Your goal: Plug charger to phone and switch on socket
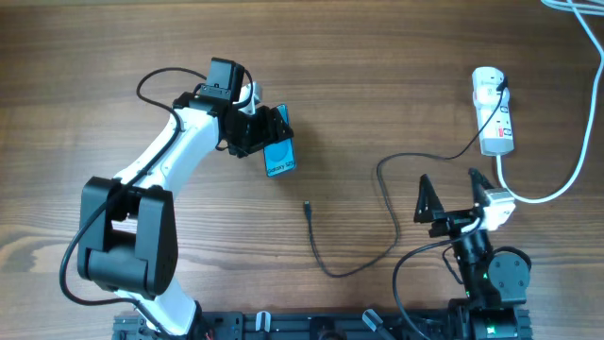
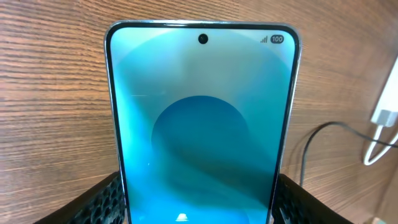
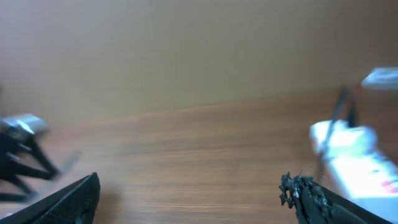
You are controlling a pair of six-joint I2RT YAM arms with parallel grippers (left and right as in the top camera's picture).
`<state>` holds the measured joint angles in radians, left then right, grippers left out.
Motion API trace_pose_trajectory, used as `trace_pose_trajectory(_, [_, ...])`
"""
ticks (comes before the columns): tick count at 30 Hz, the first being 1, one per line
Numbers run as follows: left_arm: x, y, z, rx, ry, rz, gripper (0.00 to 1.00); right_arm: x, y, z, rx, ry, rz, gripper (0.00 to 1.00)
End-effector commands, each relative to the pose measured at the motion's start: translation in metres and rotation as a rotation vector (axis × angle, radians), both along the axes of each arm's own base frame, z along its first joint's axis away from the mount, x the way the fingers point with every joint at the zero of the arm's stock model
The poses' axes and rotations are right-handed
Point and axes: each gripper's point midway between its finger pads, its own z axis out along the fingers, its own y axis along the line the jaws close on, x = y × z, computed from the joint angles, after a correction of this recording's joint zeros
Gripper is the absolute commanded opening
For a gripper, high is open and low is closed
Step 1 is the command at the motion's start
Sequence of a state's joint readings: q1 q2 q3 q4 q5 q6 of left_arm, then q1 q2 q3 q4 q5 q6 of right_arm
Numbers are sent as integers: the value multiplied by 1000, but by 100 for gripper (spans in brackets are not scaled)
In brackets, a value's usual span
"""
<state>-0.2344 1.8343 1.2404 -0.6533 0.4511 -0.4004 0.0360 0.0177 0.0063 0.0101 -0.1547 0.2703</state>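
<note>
The left gripper (image 1: pixel 272 140) has its jaws clamped on the middle of the phone (image 1: pixel 279 157) and holds it above the counter (image 1: pixel 104 57), left of centre. From the left wrist, the turquoise screen fills the view and stands between the two black fingers (image 2: pixel 102 202), with the camera dot and signal mark at the far end. The charger (image 1: pixel 396 234) runs from the socket (image 1: pixel 494 121) at the far right, loops across the wood and ends in its plug tip (image 1: pixel 308 209). The tip lies loose on the counter, below the phone and apart from it. The right gripper (image 1: pixel 453 194) sits near the front edge, below the socket, with its jaws wide apart and nothing between them. Its wrist view is badly blurred, and the white shape at its right is probably the socket. A thick white cord (image 1: pixel 566 184) curves from the socket towards the right edge.
</note>
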Motion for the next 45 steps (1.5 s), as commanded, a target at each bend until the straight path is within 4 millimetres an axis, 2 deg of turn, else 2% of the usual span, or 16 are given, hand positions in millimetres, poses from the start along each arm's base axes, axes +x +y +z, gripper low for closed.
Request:
trace_pose_trajectory(1, [-1, 3, 5, 16, -33, -43, 68, -9, 35, -1, 219, 72, 211, 100])
trace_pose_trajectory(4, [-2, 2, 5, 11, -32, -45, 67, -14, 48, -5, 222, 125, 286, 100])
trace_pose_trajectory(6, [-3, 0, 6, -3, -29, -50, 67, -15, 49, 0, 224, 171, 292, 100])
trace_pose_trajectory(11, [-5, -5, 9, -33, -23, -60, 67, -11, 52, 52, 142, 210, 310, 100])
trace_pose_trajectory(14, [-6, -6, 9, -43, -17, -63, 67, -1, 56, 75, 140, 310, 328, 100])
trace_pose_trajectory(17, [-7, -9, 11, -59, -14, -70, 67, 9, 71, 81, 161, 451, 419, 100])
trace_pose_trajectory(22, [-14, -23, 20, -146, -39, -168, 68, 34, 98, 57, 300, 687, 581, 100])
trace_pose_trajectory(25, [-16, -28, 24, -179, -46, -197, 70, 39, 118, 42, 423, 791, 721, 100])
trace_pose_trajectory(26, [-16, -28, 24, -179, -46, -197, 70, 40, 124, 36, 454, 822, 764, 97])
trace_pose_trajectory(27, [-16, -28, 24, -179, -47, -197, 70, 44, 130, 26, 474, 860, 782, 88])
trace_pose_trajectory(28, [-16, -28, 24, -179, -47, -197, 70, 46, 134, 19, 479, 886, 780, 86])
trace_pose_trajectory(30, [-16, -28, 24, -179, -46, -197, 71, 49, 145, 2, 456, 928, 784, 86])
trace_pose_trajectory(34, [-16, -28, 24, -179, -47, -197, 71, 44, 186, -25, 365, 980, 807, 84])
trace_pose_trajectory(37, [-16, -28, 24, -179, -46, -197, 71, 45, 200, -33, 354, 1007, 758, 82])
trace_pose_trajectory(41, [-17, -28, 24, -183, -45, -198, 71, 36, 223, -48, 233, 996, 704, 81])
trace_pose_trajectory(45, [-21, -36, 30, -232, -37, -217, 71, 35, 230, -58, 161, 982, 618, 81])
